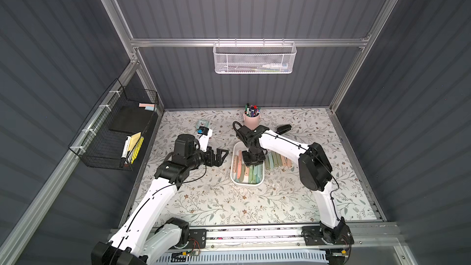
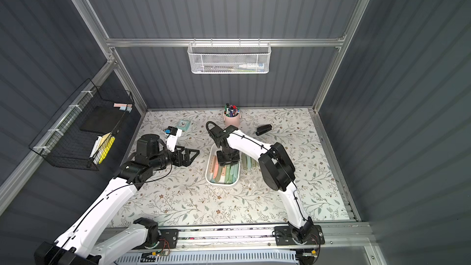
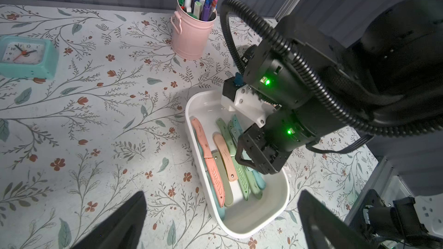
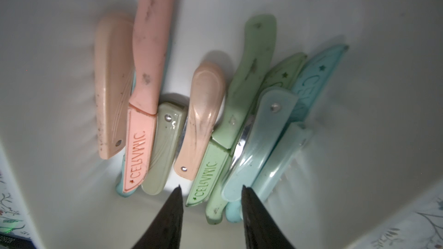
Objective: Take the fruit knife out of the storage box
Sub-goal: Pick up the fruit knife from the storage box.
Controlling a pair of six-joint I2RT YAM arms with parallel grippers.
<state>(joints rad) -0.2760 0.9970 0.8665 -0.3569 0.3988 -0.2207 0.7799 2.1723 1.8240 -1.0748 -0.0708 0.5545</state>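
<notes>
A floral-patterned bench (image 1: 216, 205) is seen in both top views, with two white-and-black arms reaching over it from the near rail. The right arm (image 1: 280, 144) is bent downward over the storage box (image 1: 248, 184), a shallow white tub set near the middle of the bench. The left arm (image 1: 158, 195) is held to the box's left.

The left claw (image 1: 220, 156) is spread wide and nothing is held in it; it is kept above the bench just beside the box. The right claw (image 4: 211, 188) is lowered inside the box and is seen partly open. Its two dark fingertips (image 4: 178, 194) are placed on either side of the end of a green fruit knife (image 4: 207, 180) with lettering on its sheath. A sliver of space is seen at one fingertip, and no firm hold can be made out.

That knife is found lying in the box among other pastel knives (image 4: 148, 68), pink, beige, green and blue, partly overlapping. More knives (image 1: 277, 160) are laid in a row on the bench to the box's right.
</notes>
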